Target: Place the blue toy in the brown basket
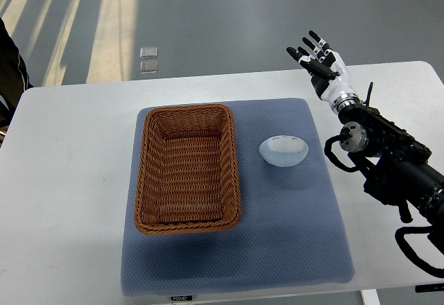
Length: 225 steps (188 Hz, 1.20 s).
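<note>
Showing the blue toy (283, 151) lying on a blue mat (291, 236), at 3 o'clock from the brown basket (187, 168) and just beside it, apart. Right hand (320, 61) hovers at 1 o'clock from the toy, fingers spread, holding nothing; nothing lies between them. Mat covers a white table (69, 180); grey floor beyond. A dark sleeve (10, 69) shows at 9 o'clock.
</note>
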Available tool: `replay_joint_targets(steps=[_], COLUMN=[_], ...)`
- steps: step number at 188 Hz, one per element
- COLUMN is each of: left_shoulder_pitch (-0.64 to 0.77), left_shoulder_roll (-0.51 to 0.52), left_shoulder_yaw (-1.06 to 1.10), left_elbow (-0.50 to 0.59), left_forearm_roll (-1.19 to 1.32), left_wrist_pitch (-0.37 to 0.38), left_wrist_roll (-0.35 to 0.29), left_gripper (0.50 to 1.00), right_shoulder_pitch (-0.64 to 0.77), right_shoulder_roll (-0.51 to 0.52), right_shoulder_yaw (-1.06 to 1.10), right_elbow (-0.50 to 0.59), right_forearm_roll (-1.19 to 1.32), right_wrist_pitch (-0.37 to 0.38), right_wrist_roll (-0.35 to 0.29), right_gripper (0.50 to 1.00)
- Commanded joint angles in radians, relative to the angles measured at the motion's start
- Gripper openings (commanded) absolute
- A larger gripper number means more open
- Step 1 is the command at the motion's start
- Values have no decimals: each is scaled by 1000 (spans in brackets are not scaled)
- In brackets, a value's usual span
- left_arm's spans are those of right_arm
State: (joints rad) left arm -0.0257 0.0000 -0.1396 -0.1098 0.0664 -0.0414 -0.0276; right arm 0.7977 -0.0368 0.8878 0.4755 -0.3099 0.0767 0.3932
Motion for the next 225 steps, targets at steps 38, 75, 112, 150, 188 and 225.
replay_joint_targets(steps=[38,75,112,150,188,225], left_shoulder_pitch=[-13,1,0,0,0,0], left_shoulder_roll=[0,0,0,0,0,0], left_shoulder_yaw=[-3,-5,-5,-3,-5,-3], left_elbow=[-1,-7,-1,-4,-1,-1], left_forearm_roll=[6,7,6,7,7,7], left_wrist_pitch=[0,0,0,0,0,0], left_wrist_roll=[0,0,0,0,0,0], left_gripper=[1000,1000,1000,1000,1000,1000], right_shoulder_pitch=[-2,-2,-3,2,6,49], right_shoulder_roll=[1,1,3,-2,-14,-61], right_shoulder_yaw=[2,2,2,0,-3,-89], right_elbow=[0,0,0,0,18,92], right_forearm_roll=[0,0,0,0,-2,-66], right_wrist_pitch=[0,-3,-3,-3,-11,-103], right_wrist_roll=[1,1,3,3,-5,-16], right_gripper=[913,913,913,913,913,913])
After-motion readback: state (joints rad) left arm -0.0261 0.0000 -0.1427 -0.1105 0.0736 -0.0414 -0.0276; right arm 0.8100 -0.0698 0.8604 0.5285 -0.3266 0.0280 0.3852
